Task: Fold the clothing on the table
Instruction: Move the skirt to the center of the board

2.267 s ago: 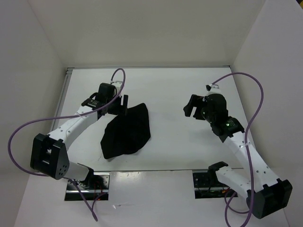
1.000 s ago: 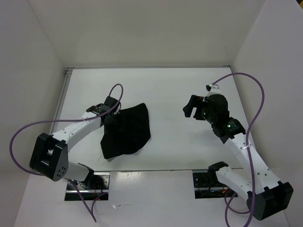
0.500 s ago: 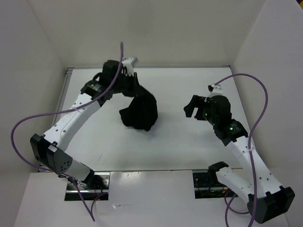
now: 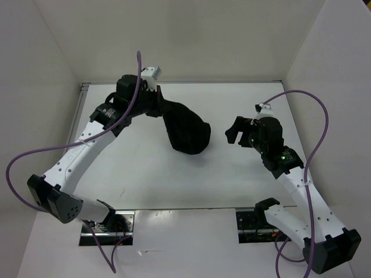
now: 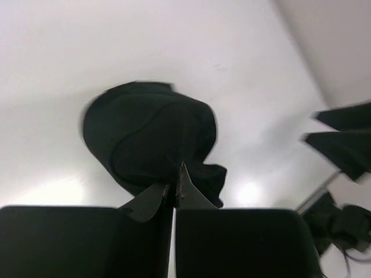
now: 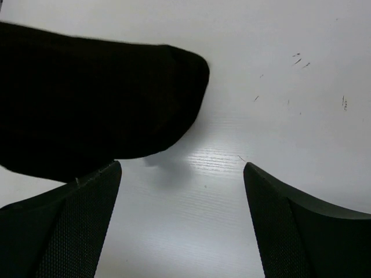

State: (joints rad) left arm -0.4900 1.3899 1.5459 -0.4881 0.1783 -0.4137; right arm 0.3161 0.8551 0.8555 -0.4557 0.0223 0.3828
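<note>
Zero folds showed: the left gripper (image 5: 174, 191) pinched the bunched clothing (image 5: 145, 133) in its jaws over the tabletop (image 6: 290, 116); the right gripper (image 6: 179, 220) had its jaws spread, empty.

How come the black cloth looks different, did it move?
Yes. The clothing, pinched in the left gripper, moved away from the near edge of the table, toward the back wall and rightward.
</note>
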